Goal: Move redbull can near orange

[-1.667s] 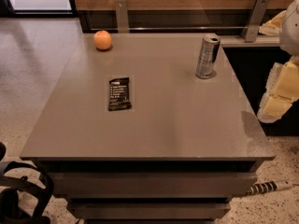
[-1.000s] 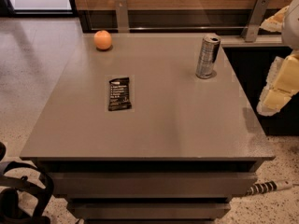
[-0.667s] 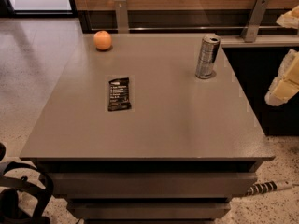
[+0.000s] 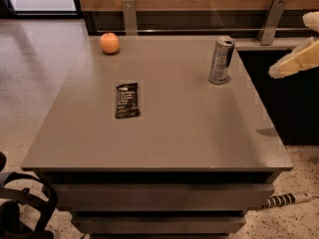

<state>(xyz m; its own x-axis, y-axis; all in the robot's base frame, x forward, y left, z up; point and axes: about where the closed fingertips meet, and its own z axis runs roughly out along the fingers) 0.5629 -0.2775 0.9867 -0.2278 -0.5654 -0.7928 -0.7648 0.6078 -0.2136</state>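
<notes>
The redbull can [image 4: 221, 60], slim and silver-grey, stands upright near the far right of the grey table [image 4: 189, 128]. The orange [image 4: 109, 43] sits at the far left corner of the table, well apart from the can. My gripper [image 4: 293, 61], cream-coloured, hangs in the air at the right edge of the camera view, off the table's right side, to the right of the can and at about its height. It touches nothing and is partly cut off by the frame edge.
A flat black snack-bar wrapper [image 4: 127, 99] lies left of the table's middle. A wooden wall with two metal brackets [image 4: 129, 15] runs behind the table. A cable end [image 4: 284, 199] lies on the floor at lower right. A black strap [image 4: 20, 208] shows at lower left.
My gripper has moved back toward the wall, beside the table's right edge, at about the same height as before. The can, orange and wrapper have not moved.
</notes>
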